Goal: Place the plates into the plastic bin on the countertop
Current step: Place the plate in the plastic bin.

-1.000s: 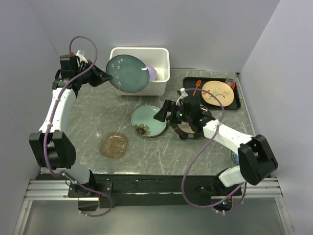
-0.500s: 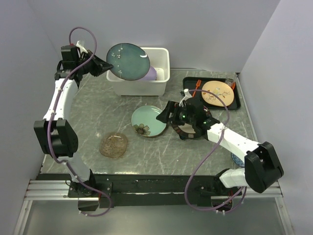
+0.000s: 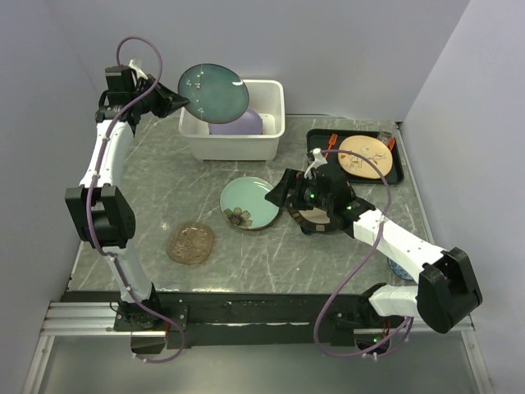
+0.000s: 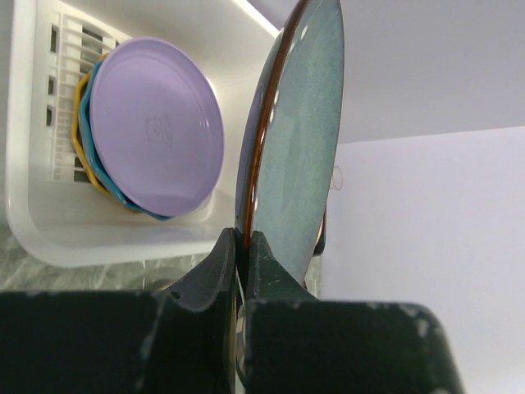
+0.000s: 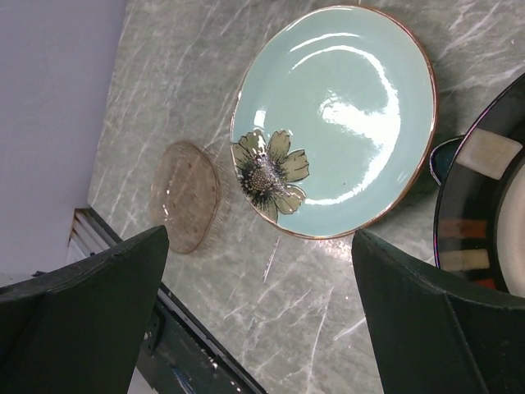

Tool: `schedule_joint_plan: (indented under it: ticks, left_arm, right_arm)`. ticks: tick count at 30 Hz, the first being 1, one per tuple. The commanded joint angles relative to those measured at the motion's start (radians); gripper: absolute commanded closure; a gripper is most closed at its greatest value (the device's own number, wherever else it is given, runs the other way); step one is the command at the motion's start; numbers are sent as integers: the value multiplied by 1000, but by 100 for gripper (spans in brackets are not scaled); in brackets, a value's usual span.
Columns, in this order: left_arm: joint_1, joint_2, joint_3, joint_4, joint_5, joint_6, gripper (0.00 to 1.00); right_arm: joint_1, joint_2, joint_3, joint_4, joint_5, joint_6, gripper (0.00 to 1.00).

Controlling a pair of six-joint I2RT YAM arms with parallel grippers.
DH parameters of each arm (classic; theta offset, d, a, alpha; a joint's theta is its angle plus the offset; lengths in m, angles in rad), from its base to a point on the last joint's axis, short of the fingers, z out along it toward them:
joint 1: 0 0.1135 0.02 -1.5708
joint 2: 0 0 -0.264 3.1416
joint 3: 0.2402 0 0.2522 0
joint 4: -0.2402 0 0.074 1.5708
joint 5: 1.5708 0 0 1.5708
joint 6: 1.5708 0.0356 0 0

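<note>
Step in hand: loading the dark teal round glazed plate [image 3: 213, 88] into the white rectangular plastic bin [image 3: 230, 148]. The left arm is stretched along the table's left side to the far corner, wrist turned toward the right. The left gripper [image 3: 169, 103] is clamped thin on the plate's rim, and the wrist view shows the fingers [image 4: 220, 261] pinching the edge. The plate stands tilted on edge in the air over the bin's far-left corner, not touching it.

Inside the bin a round lavender plate [image 3: 236, 124] leans on a stack with teal and orange edges below.

Next move, my judgement: lower and lay the plate down onto the lavender one, clearing the bin rim, then let go. The thin rim grip could slip.

On the marble-look countertop [image 3: 156, 193] wait the amber glass round plate [image 3: 191, 244] and the pale green flowered plate [image 3: 248, 203].

The right arm reaches in low from the right. The right gripper [image 3: 280, 190] hangs over the green plate's right edge, jaws wide, empty. The dark-rimmed cream plate [image 3: 316, 220] lies partly under that wrist.
</note>
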Motion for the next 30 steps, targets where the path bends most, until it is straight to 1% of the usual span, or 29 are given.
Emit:
schedule_joint_plan:
  ticks: [1, 5, 9, 13, 16, 20, 25, 30]
  left_arm:
    - [0, -2, 115, 133, 36, -29, 99]
    - [0, 43, 169, 91, 13, -3, 99]
    - [0, 94, 253, 58, 1, 17, 99]
    - [0, 126, 270, 67, -21, 25, 99]
    - [0, 165, 316, 46, -35, 37, 99]
    - [-8, 235, 377, 51, -19, 22, 99]
    - [-35, 263, 375, 75, -39, 22, 99]
    - [-55, 315, 410, 78, -49, 28, 99]
  right_arm:
    - [5, -23, 21, 5, 8, -18, 0]
    - [6, -37, 7, 5, 13, -12, 0]
    - [5, -45, 4, 5, 16, -8, 0]
    - [5, -46, -1, 5, 17, -9, 0]
    - [5, -59, -13, 8, 19, -6, 0]
    - [6, -63, -2, -14, 30, -11, 0]
    - [6, -70, -1, -21, 39, -20, 0]
    - [5, -57, 10, -21, 36, -21, 0]
